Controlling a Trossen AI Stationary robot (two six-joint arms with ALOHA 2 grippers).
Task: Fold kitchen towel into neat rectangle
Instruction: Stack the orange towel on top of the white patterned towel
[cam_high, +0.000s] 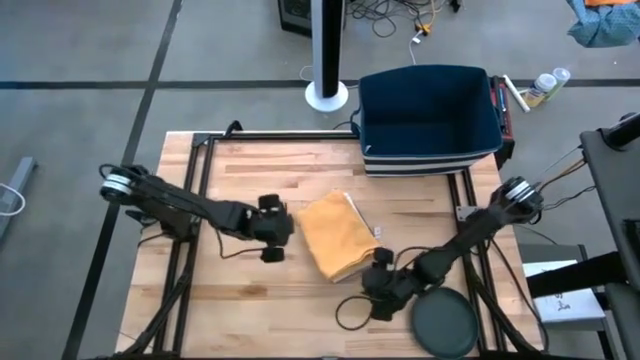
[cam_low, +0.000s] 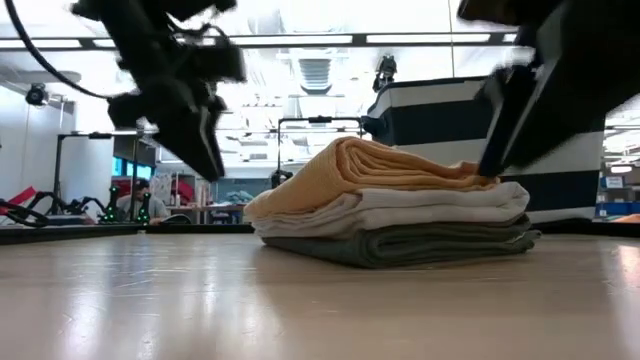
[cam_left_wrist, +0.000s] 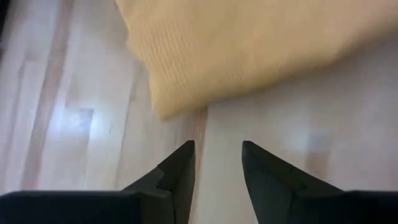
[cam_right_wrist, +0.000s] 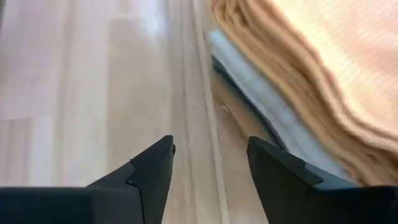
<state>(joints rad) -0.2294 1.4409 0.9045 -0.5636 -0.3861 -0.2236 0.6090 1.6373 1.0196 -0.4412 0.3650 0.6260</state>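
Where lit workshop shows behind, wooden table (cam_high: 260, 290) bears stacked towels (cam_low: 390, 215).

A lab or workshop is suggested: concrete floor (cam_high: 80, 60), ceiling strip lights (cam_low: 290, 40) (long rows), cables (cam_high: 395, 15) at twelve o'clock.

No readable text anywhere in the scene.

From where I stand, nothing carries legible words, numbers or logos. A small tag (cam_high: 377, 231) sits at the edge of the folded towel (cam_high: 338, 236), and a bottle (cam_high: 545, 86) stands on the floor beyond the table, but any print on either is too small to read.
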